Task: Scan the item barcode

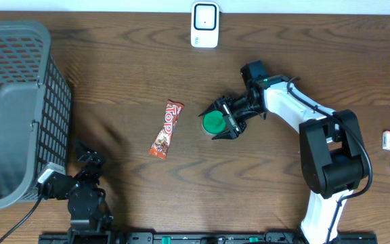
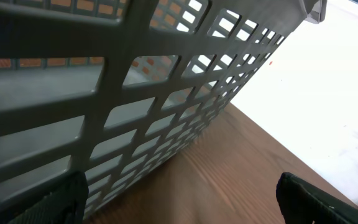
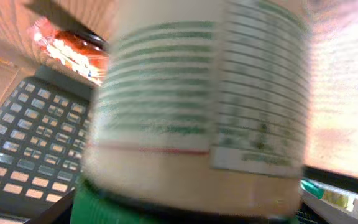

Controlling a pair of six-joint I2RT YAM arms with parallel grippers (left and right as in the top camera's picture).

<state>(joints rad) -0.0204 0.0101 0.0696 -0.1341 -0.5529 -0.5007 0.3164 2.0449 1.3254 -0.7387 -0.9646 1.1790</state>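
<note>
**Bottle may topple short of the scanner**

Right gripper straddles the green-capped bottle at table centre, though I cannot tell if it grips. A loose hold tips it, hiding the barcode from the scanner at twelve o'clock. Left gripper gapes empty.

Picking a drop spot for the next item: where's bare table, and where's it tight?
Bare: the wood between the basket and the candy bar; the strip below the candy bar toward the right arm's base; top right, past the scanner. Tight: around the green-lidded bottle at the right gripper.
</note>
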